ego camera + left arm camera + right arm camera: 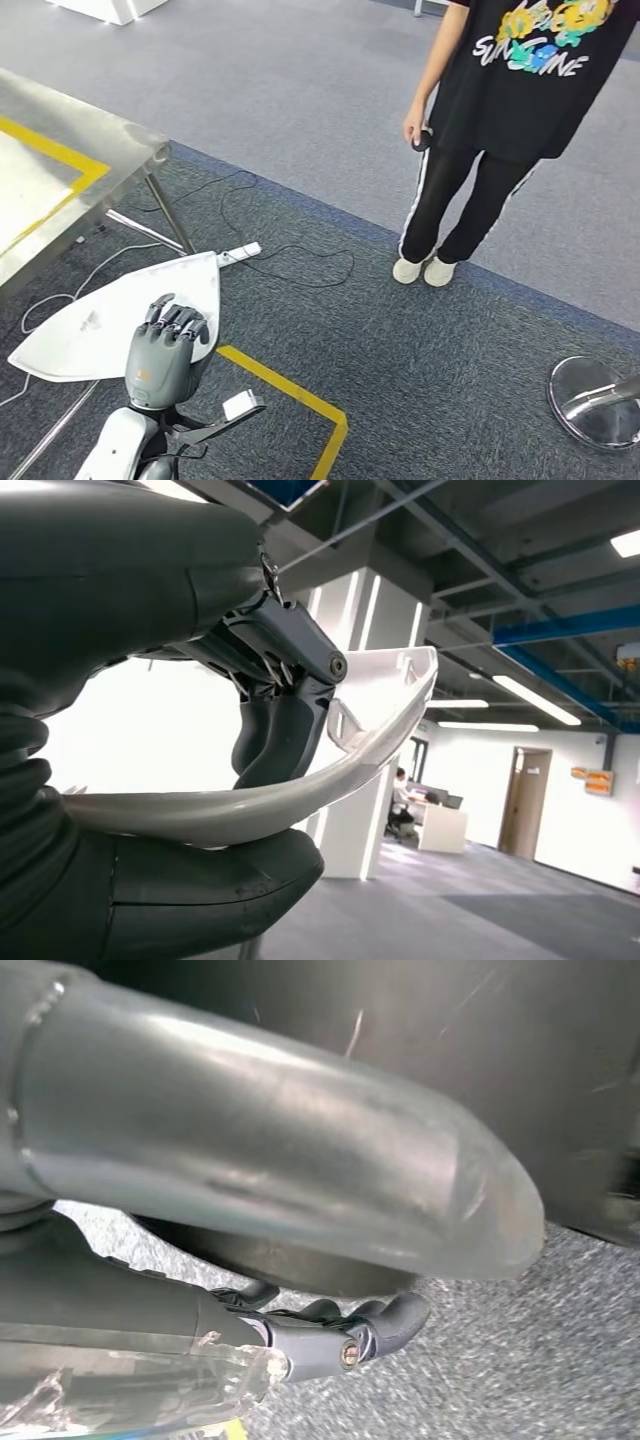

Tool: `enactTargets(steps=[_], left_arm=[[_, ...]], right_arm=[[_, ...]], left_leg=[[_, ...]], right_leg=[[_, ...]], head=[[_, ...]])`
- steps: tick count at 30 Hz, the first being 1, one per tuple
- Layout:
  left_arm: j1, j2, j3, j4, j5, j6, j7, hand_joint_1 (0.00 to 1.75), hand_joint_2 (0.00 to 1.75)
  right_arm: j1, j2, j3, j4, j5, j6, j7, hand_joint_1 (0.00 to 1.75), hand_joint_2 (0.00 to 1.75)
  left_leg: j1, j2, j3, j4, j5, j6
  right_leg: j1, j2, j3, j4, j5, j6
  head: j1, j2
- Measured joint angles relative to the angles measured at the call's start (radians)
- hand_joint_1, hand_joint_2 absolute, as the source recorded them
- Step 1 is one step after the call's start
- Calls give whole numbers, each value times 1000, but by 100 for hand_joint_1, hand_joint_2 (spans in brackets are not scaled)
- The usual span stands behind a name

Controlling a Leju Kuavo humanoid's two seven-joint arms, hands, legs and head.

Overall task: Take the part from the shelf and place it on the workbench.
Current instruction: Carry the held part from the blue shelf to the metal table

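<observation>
The left hand's dark fingers [175,318] curl over the near edge of the white part [121,315], and in the left wrist view the thick thumb presses up under the curved panel [249,805] while the fingers [279,730] clamp down on top, so the part is firmly gripped. The part is a flat, roughly triangular white shell. Its long axis runs across the robot's front, with the narrow tip pointing out to the robot's left and the broad end toward the middle. The left hand [162,355] is raised, knuckles up, held in front of the body above the dark carpet. The part hangs in the air just beside the metal workbench [83,150], whose corner stands ahead on the left. The right hand [332,1330] hangs low over the carpet, fingers curled in with nothing in them. A person [498,110] stands well apart on the carpet.
</observation>
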Motion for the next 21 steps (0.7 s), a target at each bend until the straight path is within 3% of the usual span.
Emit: enactTargets(steps=[1, 2, 4, 6, 8, 10, 11, 13, 15, 17, 18, 19, 20, 21], left_arm=[[1, -1, -3, 2, -3, 0, 2, 175, 175], [1, -2, -6, 3, -6, 0, 5, 175, 175], [1, -3, -10, 6, -9, 0, 9, 175, 175], [1, -3, -11, 7, -10, 0, 11, 175, 175], [1, -3, -11, 7, -10, 0, 11, 175, 175], [0, -3, -11, 6, -10, 0, 11, 175, 175], [1, -3, -12, 7, -10, 0, 12, 175, 175], [3, -2, -13, 7, -11, 0, 14, 175, 175], [2, -1, -14, 8, -11, 1, 16, 175, 175], [1, -1, -14, 10, -11, 1, 17, 175, 175], [2, -1, -14, 12, -11, 1, 18, 175, 175], [3, -1, -14, 13, -11, 1, 18, 175, 175], [3, -1, -14, 13, -12, 1, 19, 175, 175], [3, 0, -14, 13, -12, 1, 20, 175, 175]], right_arm=[[0, 0, 0, 0, 1, 0, 0, 0, 0], [-1, 0, 0, 0, 2, 0, 0, 0, 0], [-2, 0, 0, 0, 3, 0, -1, 0, 0], [-3, 0, 0, 0, 4, 1, -2, 0, 0], [-3, 0, 0, 0, 4, 1, -2, 0, 0], [-3, 1, 0, 0, 4, 2, -2, 0, 0], [-3, 2, 0, 1, 5, 2, -2, 0, 0], [-2, 3, 0, 1, 5, 3, -2, 0, 0], [1, 3, 0, 1, 5, 3, -2, 0, 0], [3, 3, -1, 1, 5, 3, -1, 0, 0], [4, 3, -1, 1, 5, 3, -1, 0, 0], [5, 3, -1, 1, 5, 3, 0, 0, 0], [5, 3, -1, 1, 5, 3, 1, 0, 0], [6, 3, -1, 1, 5, 2, 1, 0, 0]], left_leg=[[0, -13, 0, 0, 0, 0], [1, -27, 1, 1, 1, 0], [5, -57, 2, 3, 1, -6], [8, -77, 1, 7, 0, -14], [8, -83, -1, 9, 0, -18], [7, -90, -4, 12, 0, -21], [9, -103, -9, 13, 3, -28], [7, -73, -37, 52, -18, -45], [4, -14, -92, 165, -78, -54], [5, -1, -145, 278, -122, -55], [5, 0, -151, 293, -117, -54], [4, 2, -138, 272, -97, -51], [2, 11, -108, 218, -64, -47], [-3, 34, -71, 150, -36, -42]], right_leg=[[0, 4, -23, 41, -8, 1], [-1, 6, -27, 42, 5, 2], [-8, 24, 16, -60, 74, 6], [-18, 64, 70, -176, 128, 13], [-24, 89, 86, -211, 137, 16], [-25, 96, 89, -218, 132, 13], [-24, 90, 91, -222, 131, 4], [-19, 61, 97, -230, 132, -22], [-14, 23, 97, -232, 133, -39], [-10, -7, 96, -232, 131, -43], [-8, -21, 97, -232, 130, -44], [-7, -34, 98, -232, 129, -45], [-6, -46, 100, -232, 127, -45], [-4, -57, 103, -232, 125, -43]], head=[[0, 0], [0, 0], [0, 0], [1, 0], [2, 0], [2, 0], [2, 0], [-4, 0], [-10, 0], [-11, 0], [-11, 0], [-11, 0], [-11, 0], [-11, 0]])
